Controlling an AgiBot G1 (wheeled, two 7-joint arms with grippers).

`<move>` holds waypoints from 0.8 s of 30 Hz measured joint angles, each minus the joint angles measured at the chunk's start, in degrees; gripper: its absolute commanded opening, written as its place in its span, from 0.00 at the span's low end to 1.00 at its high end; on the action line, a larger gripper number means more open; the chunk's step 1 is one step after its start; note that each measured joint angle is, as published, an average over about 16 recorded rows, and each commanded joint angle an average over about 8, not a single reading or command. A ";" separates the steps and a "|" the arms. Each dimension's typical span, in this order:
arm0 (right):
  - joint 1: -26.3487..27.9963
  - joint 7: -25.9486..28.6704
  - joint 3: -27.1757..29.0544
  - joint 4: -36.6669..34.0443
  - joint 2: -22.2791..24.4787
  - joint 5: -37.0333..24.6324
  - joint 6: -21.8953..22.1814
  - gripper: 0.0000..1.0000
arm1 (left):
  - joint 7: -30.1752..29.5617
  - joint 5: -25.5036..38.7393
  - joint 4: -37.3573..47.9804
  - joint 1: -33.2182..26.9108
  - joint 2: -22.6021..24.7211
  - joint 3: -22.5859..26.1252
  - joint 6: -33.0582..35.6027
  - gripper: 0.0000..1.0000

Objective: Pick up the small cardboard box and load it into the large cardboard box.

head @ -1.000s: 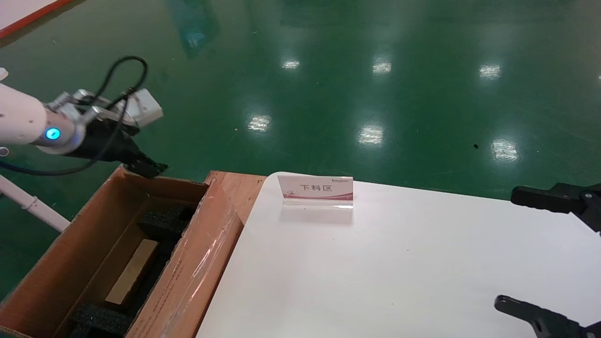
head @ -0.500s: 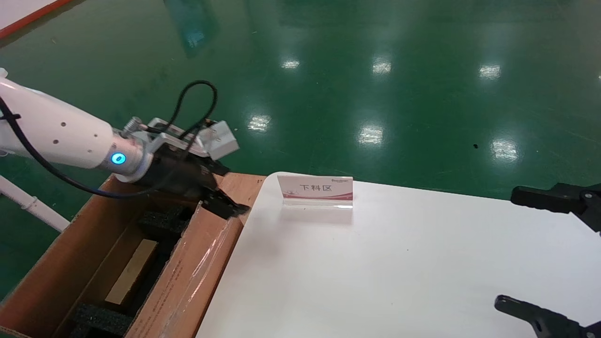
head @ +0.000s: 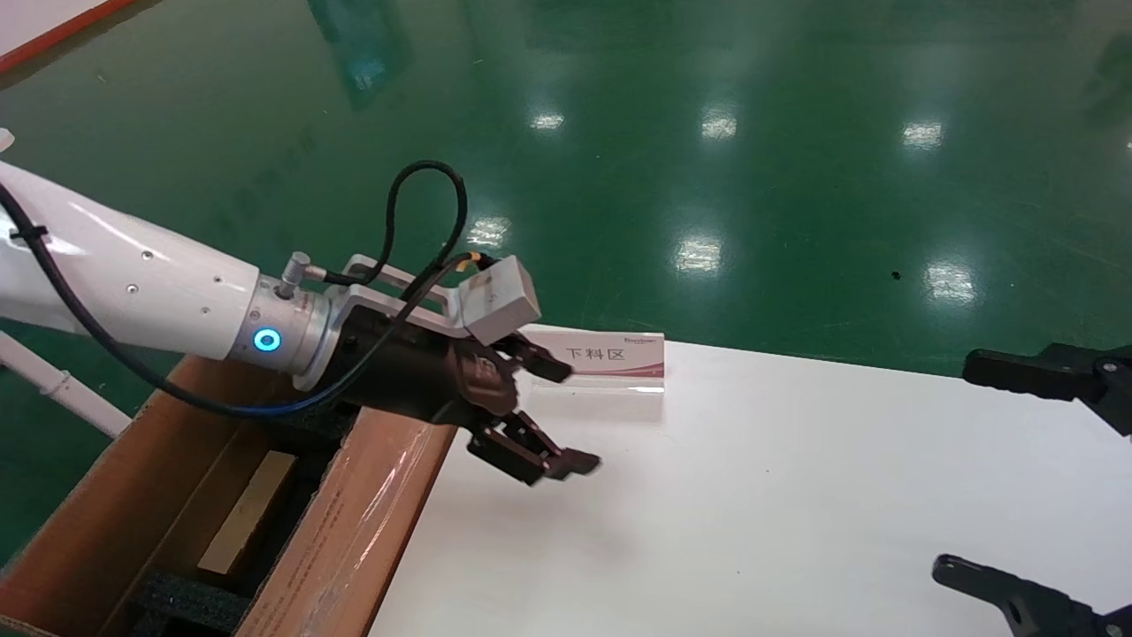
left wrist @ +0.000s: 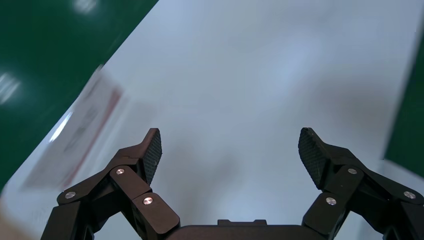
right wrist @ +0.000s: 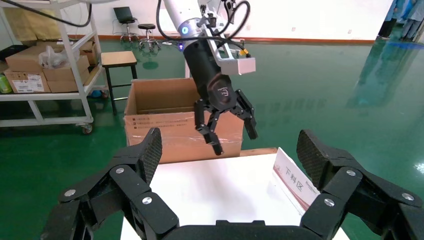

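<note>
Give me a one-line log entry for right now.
left hand: open, empty, above white table | small cardboard box: inside large cardboard box | right hand: open, idle at table edge

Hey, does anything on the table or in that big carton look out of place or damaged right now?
Nothing stands out. The small cardboard box lies inside the large cardboard box, the sign stands upright on the table, and the left gripper hovers open and empty above it.
</note>
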 measured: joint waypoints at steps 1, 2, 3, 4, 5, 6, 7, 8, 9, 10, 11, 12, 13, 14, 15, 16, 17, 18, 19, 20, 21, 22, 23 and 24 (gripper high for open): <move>0.00 0.01 0.02 0.00 -0.01 -0.01 -0.01 1.00 | 1.05 -0.90 0.00 1.37 0.12 -1.95 0.69 1.00; -0.01 0.02 0.03 0.01 -0.01 -0.02 -0.01 1.00 | 2.09 -1.78 -0.01 2.72 0.24 -3.86 1.37 1.00; -0.01 0.03 0.05 0.01 -0.02 -0.03 -0.02 1.00 | 3.13 -2.66 -0.01 4.07 0.36 -5.77 2.05 1.00; -0.02 0.04 0.07 0.02 -0.02 -0.05 -0.02 1.00 | 4.18 -3.55 -0.01 5.44 0.48 -7.72 2.74 1.00; -0.02 0.05 0.08 0.02 -0.03 -0.06 -0.03 1.00 | 5.21 -4.43 -0.02 6.78 0.60 -9.62 3.41 1.00; -0.03 0.06 0.10 0.03 -0.04 -0.07 -0.04 1.00 | 6.25 -5.31 -0.02 8.13 0.71 -11.54 4.09 1.00; -0.03 0.07 0.12 0.03 -0.04 -0.08 -0.04 1.00 | 7.30 -6.20 -0.02 9.50 0.83 -13.49 4.78 1.00; -0.04 0.08 0.13 0.04 -0.05 -0.09 -0.05 1.00 | 8.34 -7.08 -0.03 10.85 0.95 -15.40 5.46 1.00; -0.04 0.09 0.15 0.04 -0.05 -0.10 -0.06 1.00 | 9.38 -7.96 -0.03 12.20 1.07 -17.31 6.14 1.00; -0.05 0.10 0.17 0.05 -0.06 -0.11 -0.06 1.00 | 10.43 -8.86 -0.03 13.57 1.19 -19.26 6.83 1.00; -0.05 0.11 0.18 0.05 -0.07 -0.13 -0.07 1.00 | 11.47 -9.74 -0.04 14.92 1.31 -21.17 7.51 1.00; -0.05 0.12 0.20 0.06 -0.07 -0.14 -0.07 1.00 | 12.50 -10.62 -0.04 16.27 1.43 -23.09 8.18 1.00; -0.06 0.13 0.22 0.06 -0.08 -0.15 -0.08 1.00 | 13.56 -11.51 -0.04 17.64 1.55 -25.04 8.88 1.00; -0.06 0.14 0.23 0.07 -0.09 -0.16 -0.09 1.00 | 14.59 -12.39 -0.05 18.99 1.67 -26.95 9.55 1.00; -0.07 0.15 0.25 0.07 -0.09 -0.17 -0.09 1.00 | 15.63 -13.27 -0.05 20.34 1.79 -28.86 10.23 1.00; -0.07 0.16 0.26 0.08 -0.10 -0.18 -0.10 1.00 | 16.68 -14.16 -0.05 21.71 1.91 -30.80 10.92 1.00; -0.08 0.17 0.28 0.08 -0.10 -0.19 -0.10 1.00 | 17.72 -15.05 -0.06 23.06 2.03 -32.72 11.60 1.00; -0.08 0.18 0.30 0.09 -0.11 -0.21 -0.11 1.00 | 18.75 -15.92 -0.06 24.40 2.14 -34.63 12.28 1.00; -0.09 0.19 0.31 0.09 -0.12 -0.22 -0.12 1.00 | 19.65 -16.67 -0.06 25.57 2.25 -36.28 12.85 1.00; -0.09 0.20 0.33 0.10 -0.12 -0.23 -0.12 1.00 | 20.46 -17.35 -0.06 26.63 2.34 -37.79 13.38 1.00; -0.10 0.21 0.35 0.10 -0.13 -0.24 -0.13 1.00 | 21.22 -17.98 -0.07 27.62 2.42 -39.20 13.87 1.00; -0.10 0.22 0.36 0.11 -0.13 -0.25 -0.14 1.00 | 21.92 -18.56 -0.07 28.54 2.50 -40.51 14.33 1.00; -0.11 0.23 0.38 0.11 -0.14 -0.26 -0.14 1.00 | 22.55 -19.08 -0.07 29.35 2.57 -41.67 14.73 1.00; -0.11 0.24 0.40 0.11 -0.15 -0.27 -0.15 1.00 | 23.12 -19.55 -0.07 30.10 2.64 -42.72 15.10 1.00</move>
